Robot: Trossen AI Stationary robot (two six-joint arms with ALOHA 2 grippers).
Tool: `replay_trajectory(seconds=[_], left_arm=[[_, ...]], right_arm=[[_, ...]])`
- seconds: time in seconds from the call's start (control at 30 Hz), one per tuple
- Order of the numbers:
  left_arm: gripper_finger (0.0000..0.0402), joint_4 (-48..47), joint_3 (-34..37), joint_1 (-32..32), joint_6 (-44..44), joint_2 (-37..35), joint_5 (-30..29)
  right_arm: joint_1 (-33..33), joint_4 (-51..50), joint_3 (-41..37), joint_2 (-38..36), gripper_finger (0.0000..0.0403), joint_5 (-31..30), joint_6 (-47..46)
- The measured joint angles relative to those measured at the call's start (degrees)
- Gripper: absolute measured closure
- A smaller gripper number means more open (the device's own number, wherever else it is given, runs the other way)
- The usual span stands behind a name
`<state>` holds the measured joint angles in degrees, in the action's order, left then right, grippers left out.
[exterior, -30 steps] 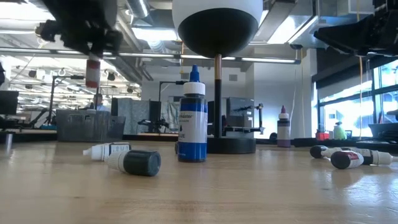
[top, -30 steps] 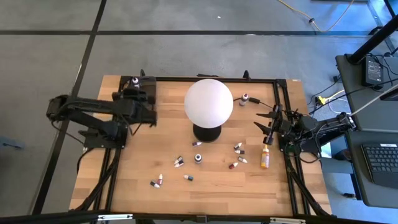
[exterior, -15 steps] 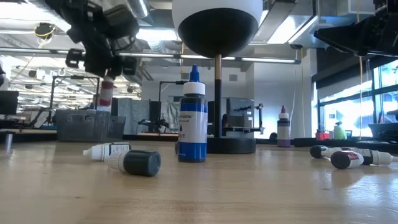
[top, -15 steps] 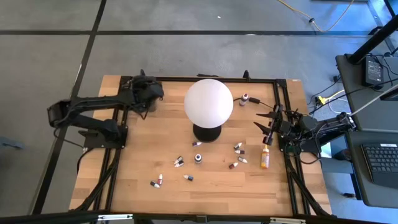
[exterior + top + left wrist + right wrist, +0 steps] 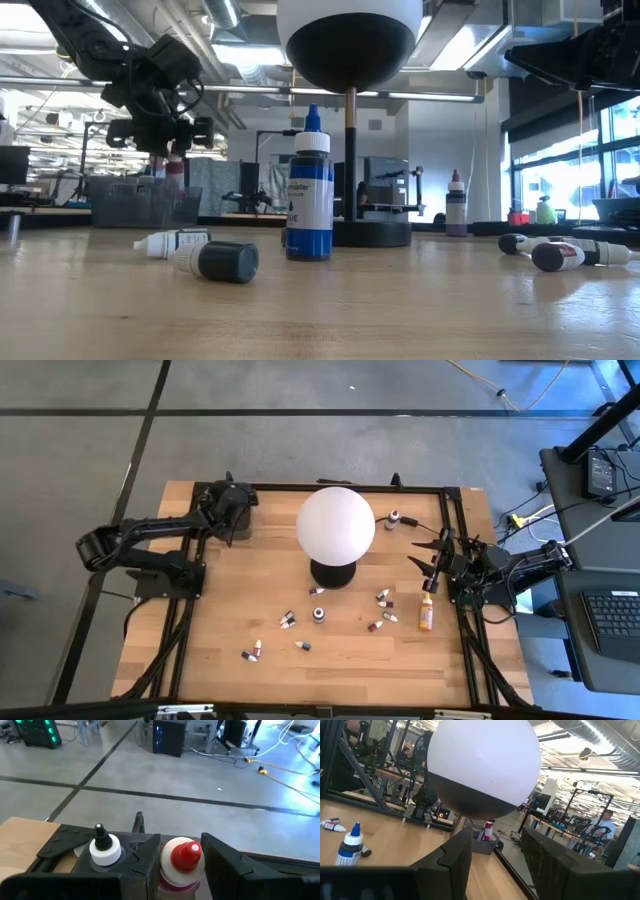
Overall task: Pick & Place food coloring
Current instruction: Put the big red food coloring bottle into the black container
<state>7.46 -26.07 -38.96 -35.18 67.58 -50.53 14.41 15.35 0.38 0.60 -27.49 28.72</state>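
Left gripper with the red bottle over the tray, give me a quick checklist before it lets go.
1. Grip: left gripper shut on the red-capped bottle, held upright between its fingers: ok.
2. Position: in the high view the gripper is at the grey tray in the table's back left corner: ok.
3. Height: in the low view the bottle hangs at the tray's top edge; whether it touches bottom: cannot tell.
4. Landing spot: a white bottle with a black tip stands beside it, apart: ok.
5. Right gripper waits open at the right edge, far off: ok.
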Motion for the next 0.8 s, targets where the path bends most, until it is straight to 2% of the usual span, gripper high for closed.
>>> replay_trajectory(seconds=[0.2,0.43,0.57,0.8], left_arm=[[0.0281,-3.4,0.0,-0.3,-1.1,1.8,-1.5],[0.0271,-2.9,0.0,-1.3,-3.6,4.8,-2.1],[0.0258,-2.5,0.0,-2.5,-4.6,6.0,-0.3],[0.0255,-2.5,0.0,-2.8,-4.6,6.0,-1.0]], right_arm=[[0.0,0.0,0.0,0.0,0.023,0.0,0.1],[0.0,0.0,0.0,0.0,0.023,0.0,0.2],[0.0,0.0,0.0,0.0,0.023,0.0,0.2],[0.0,0.0,0.0,0.0,0.023,0.0,0.2]])
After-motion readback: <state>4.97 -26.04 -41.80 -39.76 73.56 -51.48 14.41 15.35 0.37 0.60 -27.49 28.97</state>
